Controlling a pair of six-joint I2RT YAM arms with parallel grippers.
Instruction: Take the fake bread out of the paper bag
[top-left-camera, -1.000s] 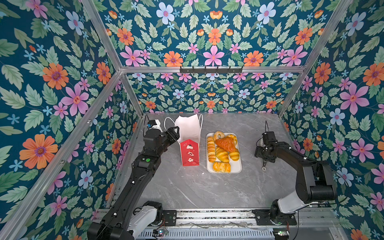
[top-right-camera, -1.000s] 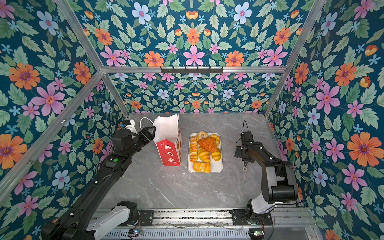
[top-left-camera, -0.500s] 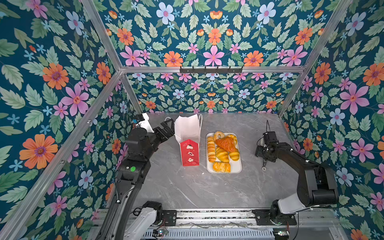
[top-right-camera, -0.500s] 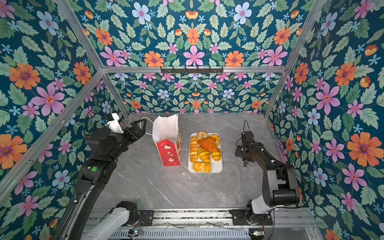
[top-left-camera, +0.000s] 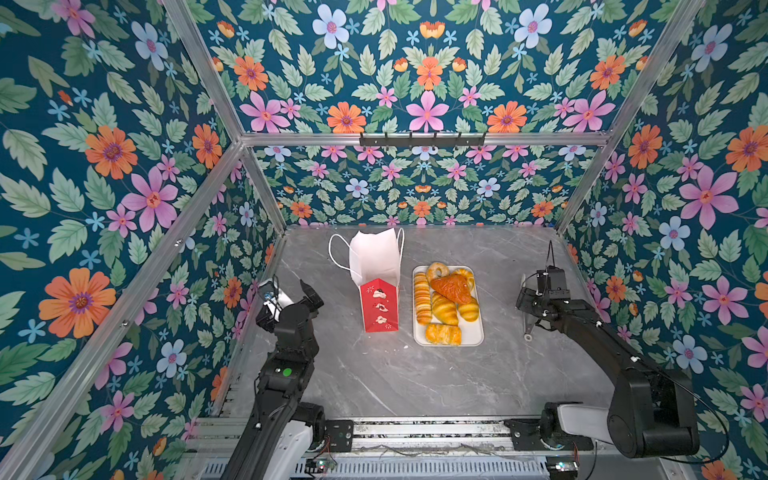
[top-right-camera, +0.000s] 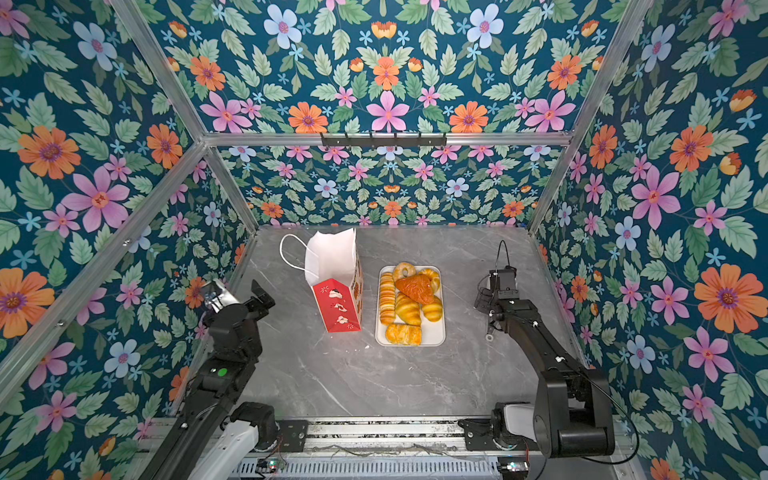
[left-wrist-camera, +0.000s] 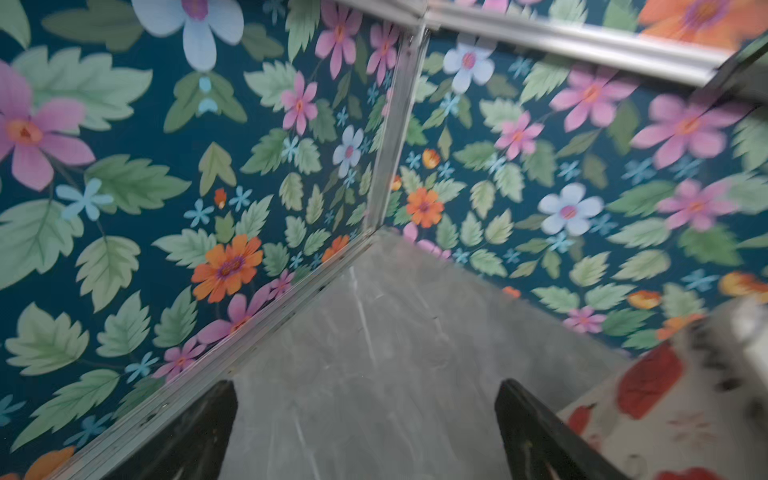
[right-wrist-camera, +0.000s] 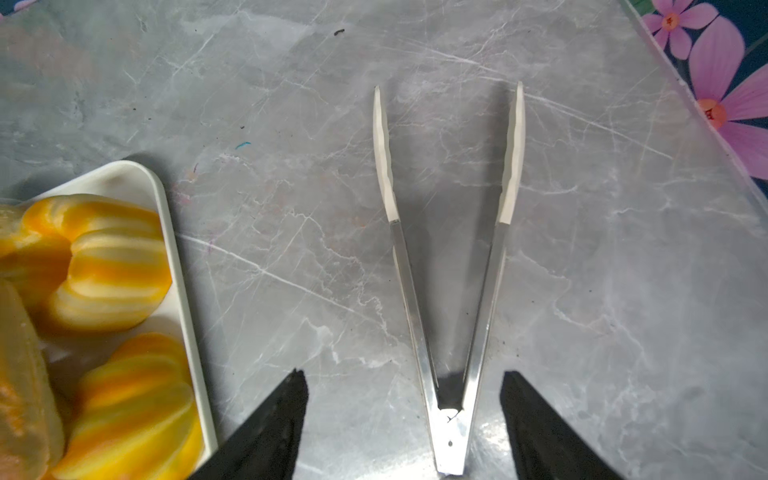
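Golden bread (top-left-camera: 446, 301) fills the tray (top-left-camera: 478, 338) at mid-table in both top views. It lies just right of the bag (top-left-camera: 376, 266), which stands upright with its mouth open; inside I see only white paper. My left gripper (top-left-camera: 291, 291) hangs spread by the left wall (top-left-camera: 232, 266), well apart from the bag and holding nothing. My right gripper (top-left-camera: 527, 308) sits low over the tongs (top-left-camera: 528, 328), right of the tray.

Left wrist view: my fingers (left-wrist-camera: 536, 432) stand wide over bare table (left-wrist-camera: 374, 353), with the bag's corner (left-wrist-camera: 673, 399) beside one of them.

Right wrist view: the jaws straddle the tongs' (right-wrist-camera: 449, 415) hinge end with a gap on each side, gripping nothing. The tongs lie spread on the table, near the tray's rim (right-wrist-camera: 174, 232).

I judge the unloading finished, or nearly so. Next I'd check the bag's bottom. If any bread is there, I'd close on the tongs and reach in.
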